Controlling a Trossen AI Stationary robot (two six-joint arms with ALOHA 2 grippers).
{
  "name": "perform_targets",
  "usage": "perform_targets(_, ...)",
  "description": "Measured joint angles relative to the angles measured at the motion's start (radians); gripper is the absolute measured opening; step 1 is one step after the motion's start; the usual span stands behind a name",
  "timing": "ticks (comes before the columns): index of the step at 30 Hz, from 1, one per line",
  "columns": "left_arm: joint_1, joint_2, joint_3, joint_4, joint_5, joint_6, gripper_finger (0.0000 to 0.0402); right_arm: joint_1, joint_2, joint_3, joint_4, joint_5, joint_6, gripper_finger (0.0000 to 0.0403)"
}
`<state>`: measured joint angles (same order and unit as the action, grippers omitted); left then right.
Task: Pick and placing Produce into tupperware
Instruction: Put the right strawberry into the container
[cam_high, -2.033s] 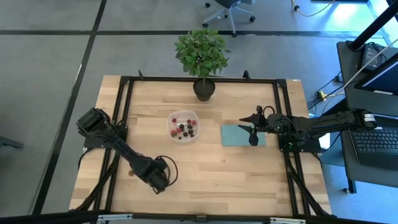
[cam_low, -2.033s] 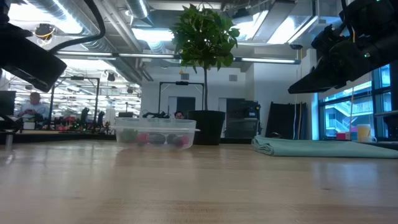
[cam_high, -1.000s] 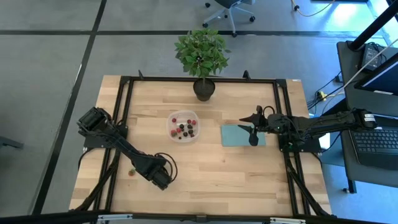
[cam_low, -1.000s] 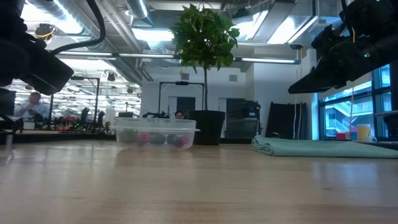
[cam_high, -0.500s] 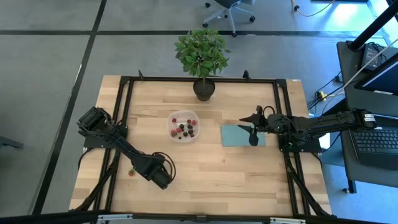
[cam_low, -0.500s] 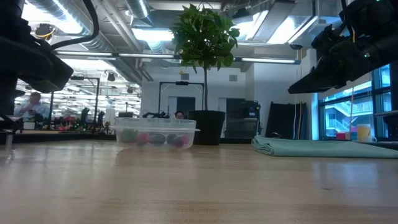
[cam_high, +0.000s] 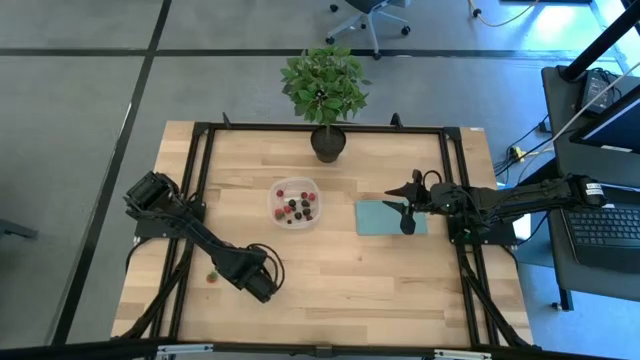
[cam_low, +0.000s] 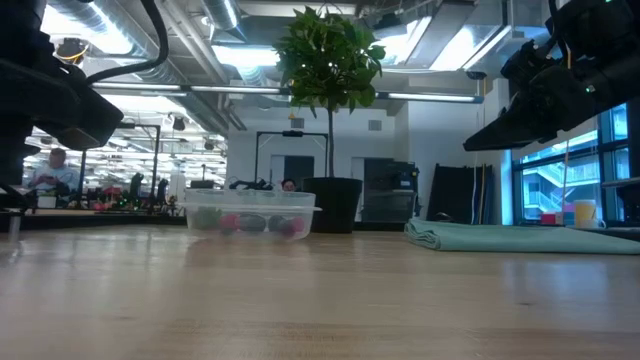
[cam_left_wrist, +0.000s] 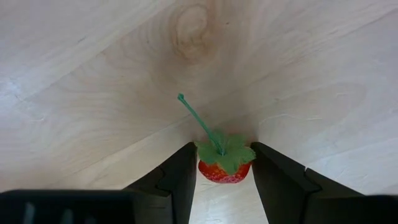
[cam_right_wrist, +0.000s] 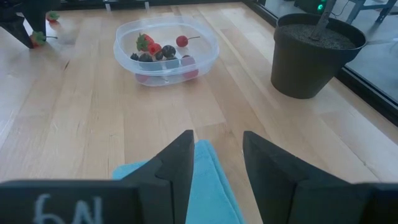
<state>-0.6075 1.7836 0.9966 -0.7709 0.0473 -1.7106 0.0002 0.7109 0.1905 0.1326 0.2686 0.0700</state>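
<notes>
Pale wooden table (cam_high: 340, 270) under me, and my left gripper (cam_left_wrist: 224, 171) sits low near its front-left part, fingers (cam_left_wrist: 177, 180) parted around a small red strawberry with a green cap and stem (cam_left_wrist: 224, 165), barely shifted from half a second ago. Another red berry (cam_high: 211, 277) lies on the wood just beside that arm, while the shallow clear plastic container (cam_high: 294, 203) of red and dark berries stands mid-table. My right gripper (cam_right_wrist: 214, 155) hangs parted over the folded teal cloth (cam_high: 390, 217), unmoved.

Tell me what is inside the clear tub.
The tub holds a few red berries and dark berries, loosely piled. Any berries lying beneath that pile are covered and cannot be seen.
</notes>
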Motion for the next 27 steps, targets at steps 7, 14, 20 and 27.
perform_targets(7, 0.0, 0.0, 0.0, 0.0, 0.004, 0.05, 0.013, 0.0, 0.0, 0.0, 0.0, 0.0, 0.0, 0.0141)
perform_targets(14, 0.0, 0.0, 0.0, -0.001, 0.006, 0.073, 0.0105, 0.0, 0.0, 0.0, -0.002, 0.0, 0.0, 0.0141)
perform_targets(20, 0.0, 0.0, 0.0, 0.001, 0.008, 0.12, 0.012, 0.0, 0.0, 0.0, -0.003, 0.0, 0.0, 0.0141)
perform_targets(27, 0.018, 0.0, 0.0, 0.0, 0.021, 0.286, 0.0105, 0.0, 0.0, 0.0, -0.003, 0.0, 0.0, 0.0141)
